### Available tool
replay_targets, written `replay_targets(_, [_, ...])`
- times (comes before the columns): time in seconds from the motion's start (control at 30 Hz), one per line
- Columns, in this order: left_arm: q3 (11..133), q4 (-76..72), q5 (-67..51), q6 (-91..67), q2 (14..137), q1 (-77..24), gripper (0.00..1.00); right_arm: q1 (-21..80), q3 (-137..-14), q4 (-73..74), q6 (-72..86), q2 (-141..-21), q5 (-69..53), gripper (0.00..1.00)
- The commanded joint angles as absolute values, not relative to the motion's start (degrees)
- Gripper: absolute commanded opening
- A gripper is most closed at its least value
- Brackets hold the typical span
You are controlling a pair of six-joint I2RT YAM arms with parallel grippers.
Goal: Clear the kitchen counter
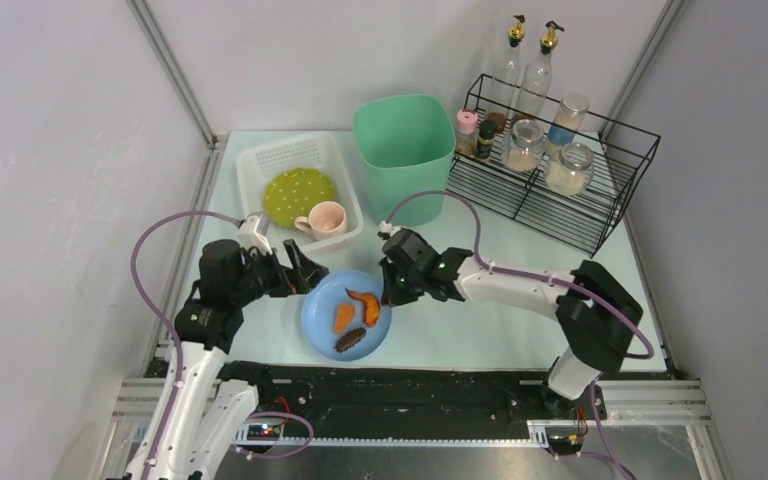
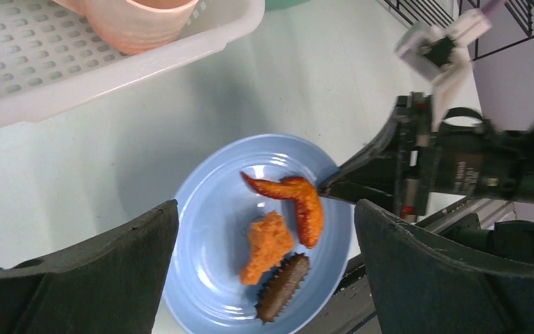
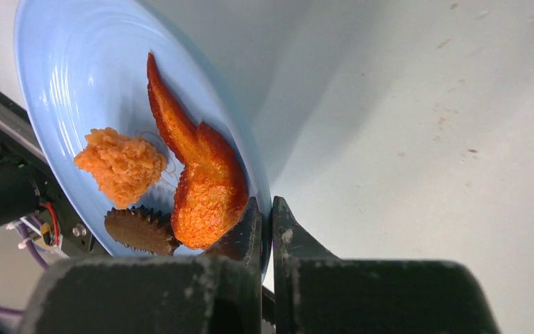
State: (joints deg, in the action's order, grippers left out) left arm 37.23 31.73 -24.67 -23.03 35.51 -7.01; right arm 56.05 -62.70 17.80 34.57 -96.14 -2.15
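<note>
1. Kitchen counter (image 1: 480,265), one: pale mint-white, glossy top. It spans the enclosure floor between the side walls, with a black rail along its near edge, and carries every item below.
2. Black wire rack (image 1: 600,205), one, far right, holding two tall bottles (image 1: 530,70) and several jars. Overhead and left wrist views only.
3. Green bin (image 1: 403,140), one, far centre. Overhead and left wrist views only.
4. White perforated basket (image 1: 260,165), one, far left, containing one green dotted plate (image 1: 298,193) and one pink cup (image 1: 325,218).
5. Blue plate (image 1: 318,312), one, near centre, holding three food pieces.
6. Left gripper (image 1: 312,272): jaws spread wide above the plate's left side, holding nothing.
7. Right gripper (image 3: 265,216): jaws pinched together on the plate's rim, which all three views show.
8. Orange wing (image 3: 201,174), one.
9. Orange crumbed lump (image 3: 122,163), one.
10. Dark ridged piece (image 3: 139,229), one.
</note>
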Motion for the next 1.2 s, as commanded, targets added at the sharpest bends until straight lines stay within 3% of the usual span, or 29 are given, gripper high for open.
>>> replay_targets(0.0, [36.9,29.8,-25.2,-23.0,34.3,-7.4,1.00,53.7,-63.3,21.5,29.7,-88.2,-2.7,0.00])
replay_targets(0.53, [36.8,29.8,-23.4,-23.2,31.2,-7.4,1.00,37.2,-64.2,32.1,23.3,-69.7,-10.6,0.00])
replay_targets(0.8, [36.8,29.9,-23.2,-23.2,31.7,-7.4,1.00,32.0,-73.2,37.4,22.2,-68.8,-9.5,0.00])
replay_targets(1.17, [36.8,29.8,-24.4,-23.2,32.6,-7.4,1.00,26.2,-88.8,38.4,29.3,-77.2,-10.0,0.00])
